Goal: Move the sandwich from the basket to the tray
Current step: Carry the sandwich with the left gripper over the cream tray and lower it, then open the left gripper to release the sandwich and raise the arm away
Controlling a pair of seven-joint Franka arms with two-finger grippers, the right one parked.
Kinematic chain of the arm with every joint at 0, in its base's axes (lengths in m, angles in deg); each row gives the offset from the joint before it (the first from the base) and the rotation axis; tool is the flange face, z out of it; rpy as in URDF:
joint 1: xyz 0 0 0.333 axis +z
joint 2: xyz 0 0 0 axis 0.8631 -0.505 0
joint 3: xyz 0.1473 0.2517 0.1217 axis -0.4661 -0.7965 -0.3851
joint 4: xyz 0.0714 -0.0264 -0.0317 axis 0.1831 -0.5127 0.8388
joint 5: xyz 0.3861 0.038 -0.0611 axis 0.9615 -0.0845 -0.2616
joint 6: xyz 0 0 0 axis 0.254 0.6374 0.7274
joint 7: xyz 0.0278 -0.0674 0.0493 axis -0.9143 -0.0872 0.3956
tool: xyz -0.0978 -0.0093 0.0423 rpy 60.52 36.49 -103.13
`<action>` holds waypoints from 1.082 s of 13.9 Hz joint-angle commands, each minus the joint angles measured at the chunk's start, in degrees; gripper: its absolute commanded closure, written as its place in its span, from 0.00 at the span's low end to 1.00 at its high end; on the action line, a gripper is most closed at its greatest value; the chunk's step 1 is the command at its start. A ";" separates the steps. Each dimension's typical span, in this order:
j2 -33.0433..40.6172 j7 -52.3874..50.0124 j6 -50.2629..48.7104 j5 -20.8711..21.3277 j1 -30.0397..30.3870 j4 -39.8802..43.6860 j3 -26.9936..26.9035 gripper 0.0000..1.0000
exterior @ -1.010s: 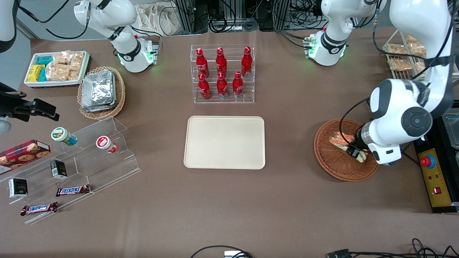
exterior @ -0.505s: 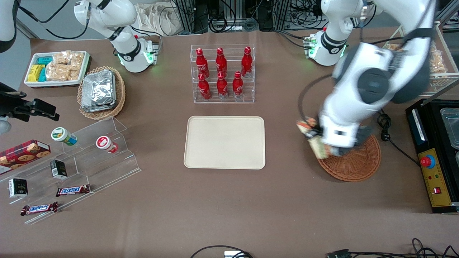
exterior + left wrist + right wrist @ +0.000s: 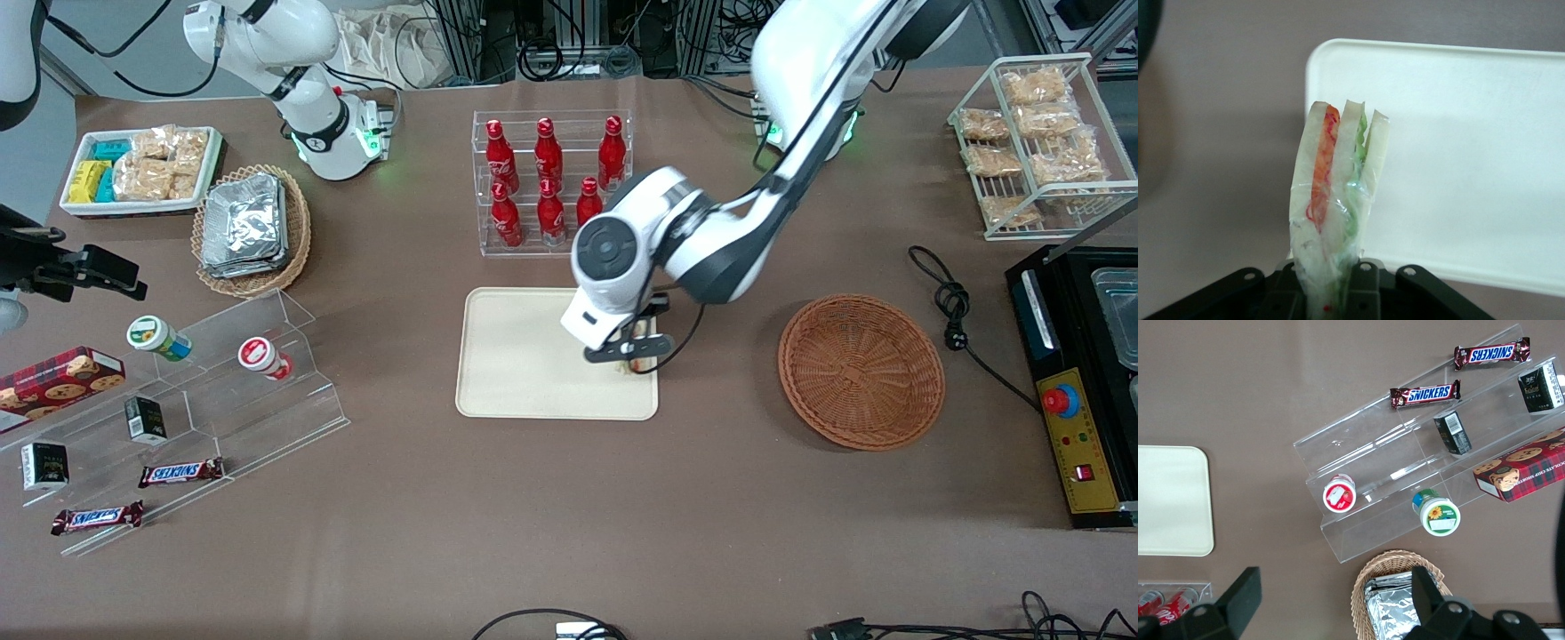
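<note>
My left gripper [image 3: 633,356] is over the cream-beige tray [image 3: 516,373], above its edge nearest the basket, and is shut on the sandwich [image 3: 1335,200]. In the left wrist view the wrapped wedge stands out between the black fingers [image 3: 1365,293], pale bread with orange-red and green layers, over the tray's corner [image 3: 1458,133]. In the front view only a sliver of the sandwich [image 3: 637,364] shows under the wrist. The reddish-brown wicker basket [image 3: 861,370] sits empty toward the working arm's end of the table.
A clear rack of red bottles [image 3: 551,182] stands just farther from the front camera than the tray. A white wire rack of bagged snacks [image 3: 1036,142] and a black cable [image 3: 951,293] lie near the basket. A clear stepped display [image 3: 222,391] with snacks lies toward the parked arm's end.
The gripper lifted the sandwich out of the basket and carried it across to the tray's edge. The basket now holds nothing.
</note>
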 commanded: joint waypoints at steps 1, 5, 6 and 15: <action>-4.56 2.50 3.28 1.78 -0.24 3.36 -0.53 1.00; -8.25 1.97 7.51 1.95 -0.24 3.27 -0.61 0.90; -8.78 1.88 7.52 1.96 -0.24 3.27 -0.61 0.84; -1.86 1.44 3.94 2.13 0.64 3.18 -2.01 0.00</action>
